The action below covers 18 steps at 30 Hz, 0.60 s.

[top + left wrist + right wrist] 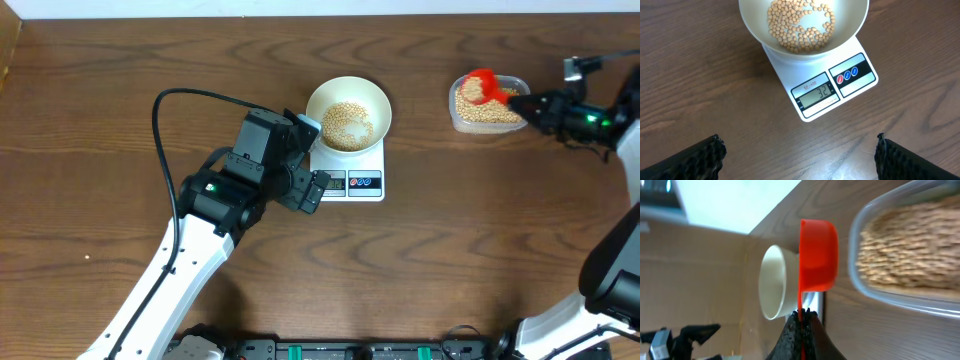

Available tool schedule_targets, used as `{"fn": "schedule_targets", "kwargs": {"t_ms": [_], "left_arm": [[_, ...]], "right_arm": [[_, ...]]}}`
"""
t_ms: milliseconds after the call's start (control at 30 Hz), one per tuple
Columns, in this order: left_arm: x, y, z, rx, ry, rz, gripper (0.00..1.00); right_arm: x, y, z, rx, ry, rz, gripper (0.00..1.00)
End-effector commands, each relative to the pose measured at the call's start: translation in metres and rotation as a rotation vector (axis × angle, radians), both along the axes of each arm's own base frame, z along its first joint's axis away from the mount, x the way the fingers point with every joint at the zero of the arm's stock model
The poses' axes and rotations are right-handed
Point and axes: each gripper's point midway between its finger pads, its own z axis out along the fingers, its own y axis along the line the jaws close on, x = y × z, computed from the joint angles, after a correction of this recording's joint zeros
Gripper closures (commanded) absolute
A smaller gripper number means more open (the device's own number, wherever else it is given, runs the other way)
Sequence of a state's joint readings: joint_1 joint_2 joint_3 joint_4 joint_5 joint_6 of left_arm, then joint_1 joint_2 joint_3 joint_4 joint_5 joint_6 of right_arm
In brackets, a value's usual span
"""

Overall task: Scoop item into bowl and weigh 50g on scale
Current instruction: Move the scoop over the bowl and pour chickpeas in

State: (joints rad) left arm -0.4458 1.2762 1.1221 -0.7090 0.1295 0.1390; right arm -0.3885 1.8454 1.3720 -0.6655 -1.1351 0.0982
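Pinching the thin handle of a red scoop point(817, 255) between the closed-up fingers of the right gripper point(801, 317) and turning the cup on edge in the right wrist view, just beside the rim of the clear tub point(860, 235). Hanging, in the overhead view, over the upper left part of that tub at the upper right of the frame, above the tan beans point(495, 112) filling it; not showing whether touching them. Spreading the left gripper point(799, 162) wide and holding nothing, with black fingers point(695, 160) sitting in the bottom corners of the left wrist view, just below the scale point(790, 72). Bearing the white bowl point(375, 98) on that scale at upper centre of the overhead frame — and holding, inside it, a shallow layer of beans. Reading 32 on the grey display point(817, 95), with red and blue buttons point(846, 75) just right of it. Lying beneath everything — a brown wood table point(100, 100).
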Motion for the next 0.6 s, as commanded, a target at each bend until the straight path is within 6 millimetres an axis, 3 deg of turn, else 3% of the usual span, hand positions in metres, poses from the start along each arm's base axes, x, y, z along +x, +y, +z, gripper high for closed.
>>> {"fn": "schedule_targets", "kwargs": {"t_ms": [0,367,567], "left_arm": [[-0.001,0.001,-0.001,0.002,0.001,-0.008,0.03],[-0.001,0.001,-0.001,0.002,0.001,-0.008,0.03],[-0.001,0.001,-0.001,0.002,0.001,-0.008,0.03]], "right_arm": [[-0.001,0.034,0.025,0.028,-0.073,0.094,0.99],[0.006,0.144,0.045,-0.081,-0.112,0.244,0.98],[0.001,0.179,0.034,-0.176,-0.112,0.278,0.99]]}}
